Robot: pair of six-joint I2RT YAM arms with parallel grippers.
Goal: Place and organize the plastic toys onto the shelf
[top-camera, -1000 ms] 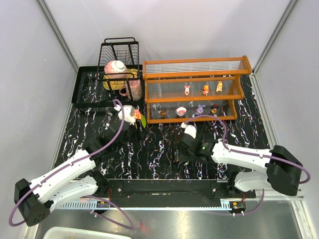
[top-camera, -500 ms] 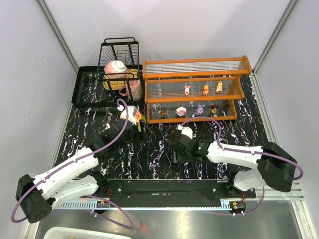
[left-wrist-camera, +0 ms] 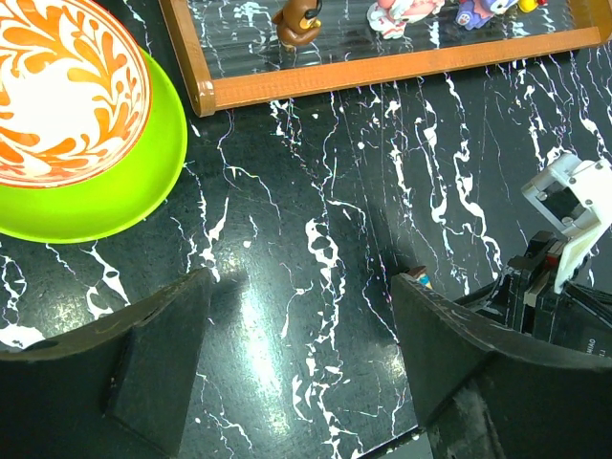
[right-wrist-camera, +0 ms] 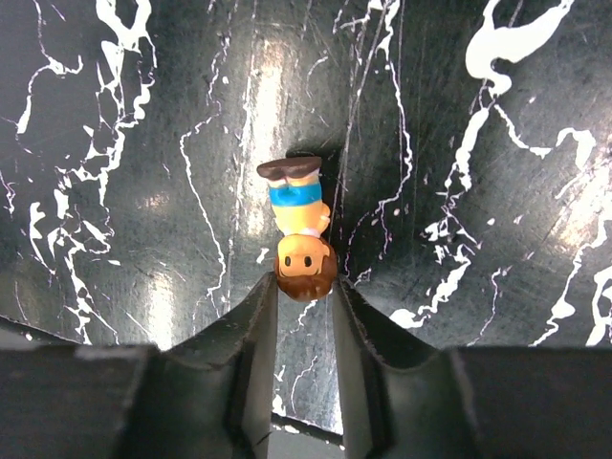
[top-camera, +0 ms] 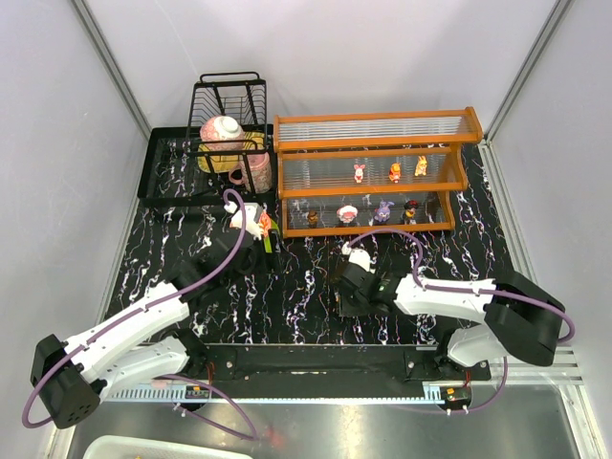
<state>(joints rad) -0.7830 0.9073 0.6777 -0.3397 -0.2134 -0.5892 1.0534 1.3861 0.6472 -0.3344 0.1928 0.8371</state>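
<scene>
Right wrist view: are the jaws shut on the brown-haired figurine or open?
Partly open: both fingertips sit by the figurine at the sides of its head, over the marbled table. Lifted: no.

Figurine (right-wrist-camera: 301, 229) on table (right-wrist-camera: 143, 143), before shelf (top-camera: 373, 172); bowl (left-wrist-camera: 57, 86) on plate (left-wrist-camera: 124, 191).

Figurines (top-camera: 382, 208) line the orange shelf (top-camera: 373, 129) — one brown-haired toy (right-wrist-camera: 301, 234) apart.

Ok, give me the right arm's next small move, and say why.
Probably ease the right gripper slightly forward, then close: the figurine lies on the table with only its head between the fingertips, so closing now might pinch just the head and slip.
</scene>
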